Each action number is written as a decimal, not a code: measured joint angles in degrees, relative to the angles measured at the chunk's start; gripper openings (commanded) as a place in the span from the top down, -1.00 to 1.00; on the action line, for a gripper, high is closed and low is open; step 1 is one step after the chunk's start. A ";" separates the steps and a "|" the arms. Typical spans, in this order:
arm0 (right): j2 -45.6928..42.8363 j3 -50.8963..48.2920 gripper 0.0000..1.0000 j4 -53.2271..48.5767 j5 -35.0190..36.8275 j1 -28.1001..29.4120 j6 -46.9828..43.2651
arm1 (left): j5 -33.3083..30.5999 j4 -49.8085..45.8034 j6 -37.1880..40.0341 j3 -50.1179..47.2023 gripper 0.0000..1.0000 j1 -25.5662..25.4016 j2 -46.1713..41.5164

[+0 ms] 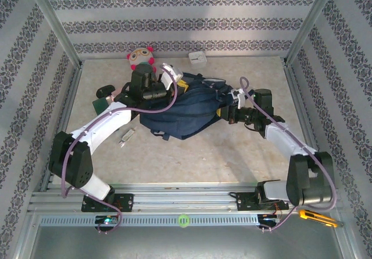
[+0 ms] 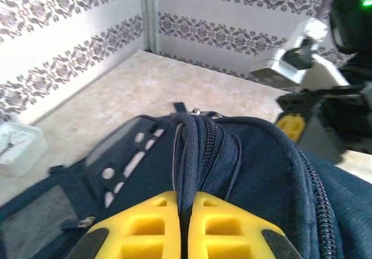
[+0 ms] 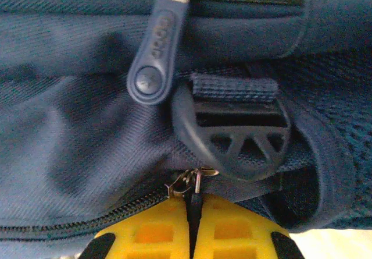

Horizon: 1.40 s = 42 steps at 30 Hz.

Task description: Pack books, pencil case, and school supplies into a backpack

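The navy backpack (image 1: 186, 112) lies in the middle of the table with both arms reaching onto it. My left gripper (image 2: 185, 215) is shut on a raised fold of its fabric beside a closed zip (image 2: 204, 137); from above it sits at the pack's back left (image 1: 174, 85). My right gripper (image 3: 192, 224) is shut on the black pull tab of a metal zip slider (image 3: 189, 183), at the pack's right side (image 1: 228, 112). A dark green flat piece (image 1: 100, 103) of the school supplies lies left of the pack. The books are out of view, and I cannot pick out the pencil case.
A black oval object (image 1: 106, 90) sits by the green piece. A pink doll (image 1: 140, 56) and a small white box (image 1: 197, 57) stand at the back wall. A small grey item (image 1: 127, 137) lies in front of the left arm. A blue zip puller (image 3: 152, 55) and a buckle (image 3: 238, 137) hang above the right fingers.
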 measured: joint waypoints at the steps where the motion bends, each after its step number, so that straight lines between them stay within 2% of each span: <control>1: -1.46 -0.37 1.00 -0.13 -0.11 0.52 1.16 | -1.22 0.02 0.28 0.00 1.00 -0.48 -0.42; 8: -6.51 -1.77 1.00 -2.75 -0.11 2.43 8.11 | -8.02 0.04 2.38 -0.02 1.00 -4.28 -1.38; 19: -4.74 1.53 1.00 -11.06 -1.60 2.05 15.28 | -16.90 -2.75 5.99 -0.83 1.00 -5.22 -2.14; 26: -4.63 1.73 1.00 -13.25 -2.86 1.57 19.28 | -18.58 -2.67 6.19 -2.51 1.00 -5.42 -2.80; 30: -1.75 3.54 1.00 -13.70 -3.45 0.11 23.06 | -19.21 -2.60 6.19 -4.33 1.00 -6.21 -3.26; 31: -0.72 4.37 1.00 -14.08 -3.48 0.02 23.45 | -19.54 -2.60 6.16 -4.83 0.95 -6.32 -3.45; 32: 0.42 5.44 1.00 -14.95 -3.48 -0.15 23.50 | -19.78 -2.56 6.14 -5.46 0.79 -6.51 -3.78; 36: 3.10 8.87 1.00 -19.37 -3.02 -0.70 20.11 | -19.45 -3.32 5.46 -7.98 -0.01 -6.51 -6.27; 37: 3.82 9.60 1.00 -20.13 -3.02 -1.01 19.02 | -19.04 -3.91 5.29 -8.22 -0.14 -6.51 -6.78; 42: 8.85 13.09 1.00 -24.02 -3.15 -1.73 14.01 | -13.73 -8.41 5.16 -8.33 -0.51 -6.51 -9.25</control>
